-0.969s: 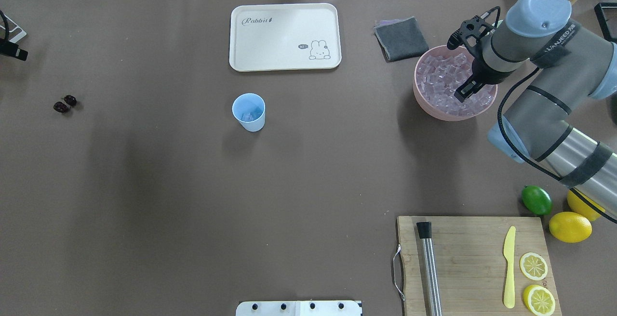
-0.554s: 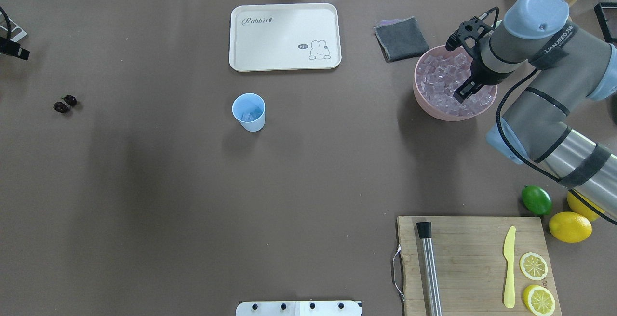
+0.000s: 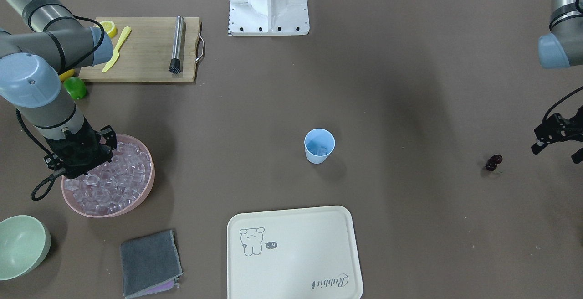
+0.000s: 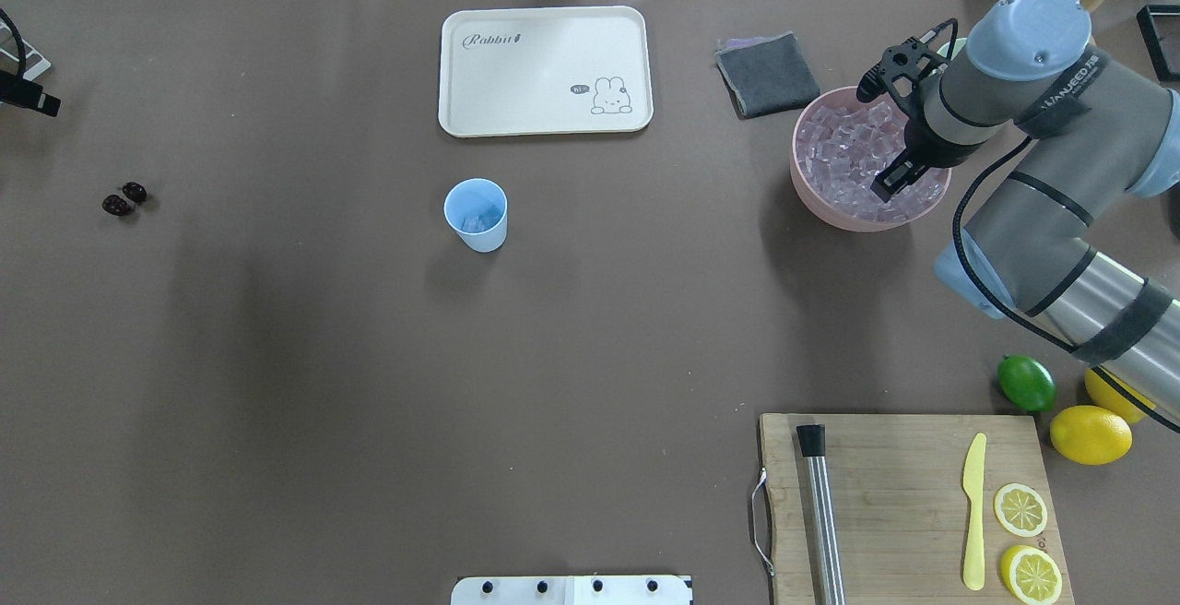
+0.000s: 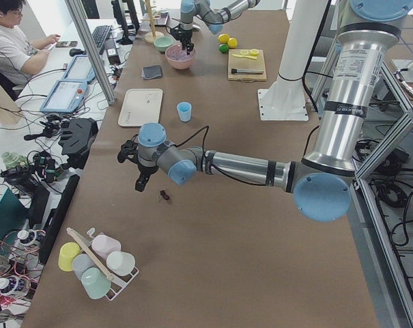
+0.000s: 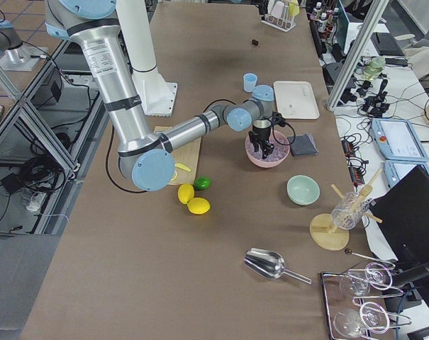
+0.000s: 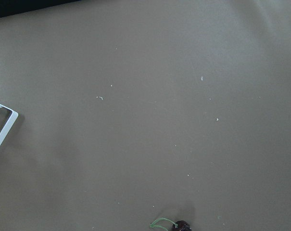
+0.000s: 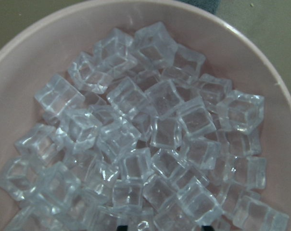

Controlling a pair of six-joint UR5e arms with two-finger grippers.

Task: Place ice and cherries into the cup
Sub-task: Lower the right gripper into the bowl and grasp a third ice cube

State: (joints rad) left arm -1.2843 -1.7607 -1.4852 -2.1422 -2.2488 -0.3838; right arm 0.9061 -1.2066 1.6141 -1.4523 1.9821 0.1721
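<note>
Only right wrist: ice (image 8: 135, 134) cubes individually distinct; right jaws spread, holding nothing.
Front view: left jaws spread, empty, near cherries (image 3: 493, 162).

Overhead and front-facing views on opposite sides, end views lengthwise, wrist views close; cup (image 4: 476, 215) in all four exteriors.

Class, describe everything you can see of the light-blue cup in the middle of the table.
The light-blue cup is small, handle-less, tapered toward its base, and looks like plastic. It stands upright and open-topped on the brown table, on the robot's side of the cream rabbit tray but apart from it. A few ice cubes lie inside at the bottom. Nothing else touches it.
</note>
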